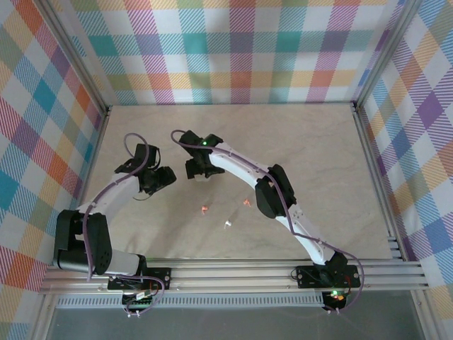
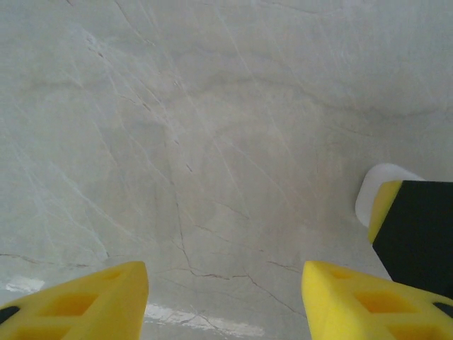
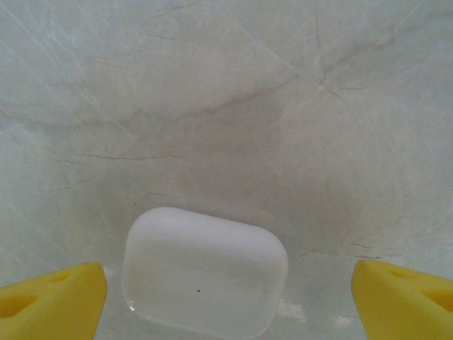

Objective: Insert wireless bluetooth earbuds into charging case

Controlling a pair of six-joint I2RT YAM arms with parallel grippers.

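Observation:
A closed white pebble-shaped charging case (image 3: 205, 280) lies flat on the marble table, between the yellow fingers of my right gripper (image 3: 226, 304). That gripper is open, with a gap on each side of the case. My left gripper (image 2: 223, 301) is open over bare table with nothing between its fingers. In the left wrist view an edge of the case (image 2: 375, 188) shows at the right, beside a finger of the right gripper. In the top view the left gripper (image 1: 161, 177) and right gripper (image 1: 197, 170) face each other. Two pink earbuds (image 1: 204, 210) (image 1: 246, 202) and a white earbud (image 1: 228, 224) lie nearer the bases.
The marble table (image 1: 311, 156) is ringed by plaid walls and aluminium rails (image 1: 233, 273). The right arm's forearm (image 1: 272, 195) arches over the table close to the earbuds.

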